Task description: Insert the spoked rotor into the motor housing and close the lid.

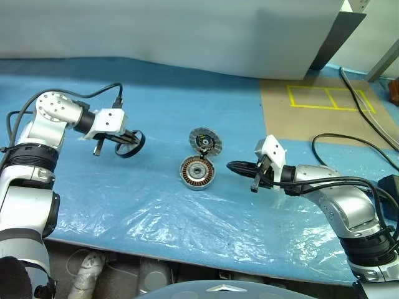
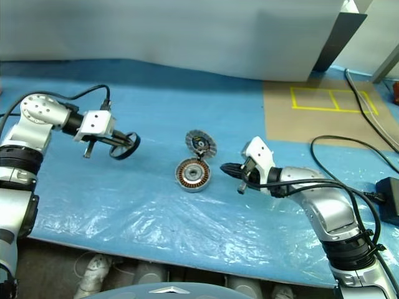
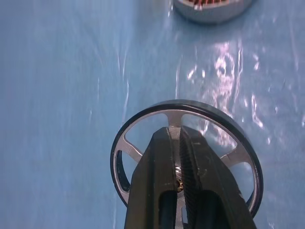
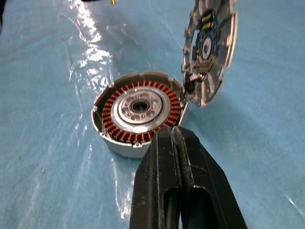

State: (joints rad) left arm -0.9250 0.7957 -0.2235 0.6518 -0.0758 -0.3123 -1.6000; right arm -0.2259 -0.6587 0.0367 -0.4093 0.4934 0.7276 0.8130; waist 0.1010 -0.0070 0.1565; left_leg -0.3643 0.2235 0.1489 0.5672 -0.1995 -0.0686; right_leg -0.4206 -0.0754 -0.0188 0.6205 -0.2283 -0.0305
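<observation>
Blue plastic-covered counter (image 1: pixel 156 205) | head: my left gripper (image 1: pixel 129 138) grasps spoked rotor (image 1: pixel 131 144) at left, motor housing (image 1: pixel 197 172) centre, lid (image 1: pixel 205 141) raised | right wrist: my right gripper (image 4: pixel 172 136) clenched empty near housing.

Head stereo pair looking down over blue table (image 1: pixel 187 230), wrist views close, both sharing motor housing (image 4: pixel 138 112)
</observation>
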